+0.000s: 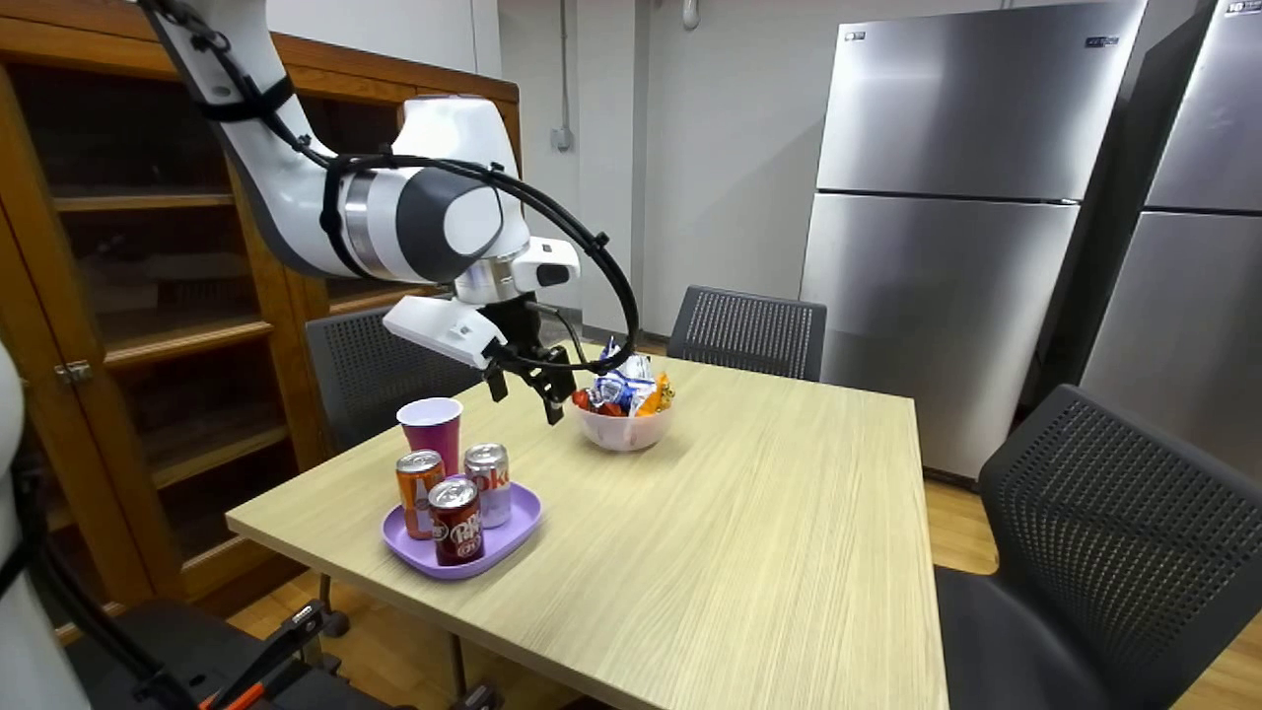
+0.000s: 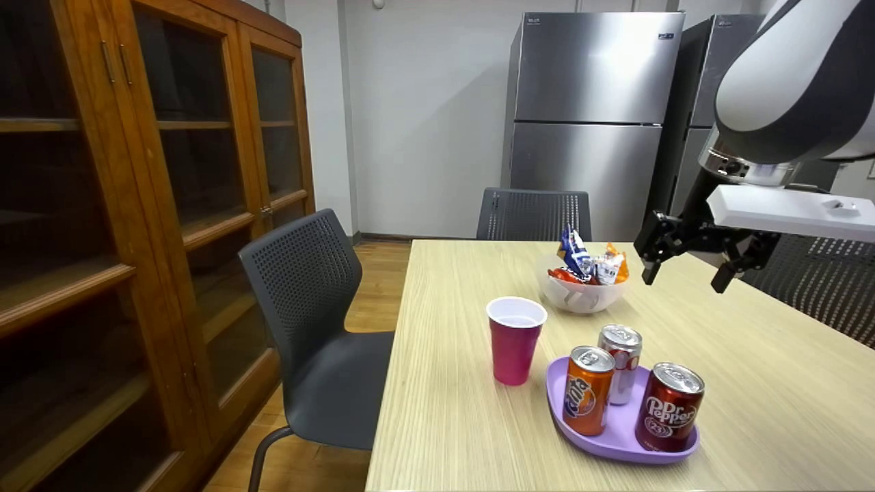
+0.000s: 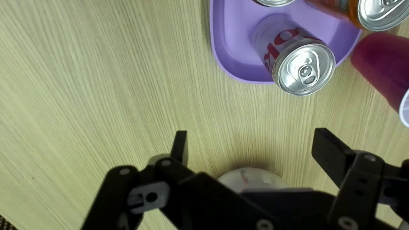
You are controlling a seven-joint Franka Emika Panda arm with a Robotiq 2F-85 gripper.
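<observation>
1. Ext. view: gripper hangs spread wide, just left of snack bowl.
2. Ext. view: snack bowl is far; Fanta can, Dr Pepper can, Coke can nr, on purple tray.
3. Wrist view: pink cup right of purple tray.

Gripper: jaws wide apart, above the table.
Lane: strip of table between bowl and tray.
Tray: Coke, Fanta, Dr Pepper stand close, narrow gaps.
Cup: just beside the tray, obstructing the Fanta side.
Bowl: packets jut above the rim.
Widest room: table side away from the cup.
</observation>
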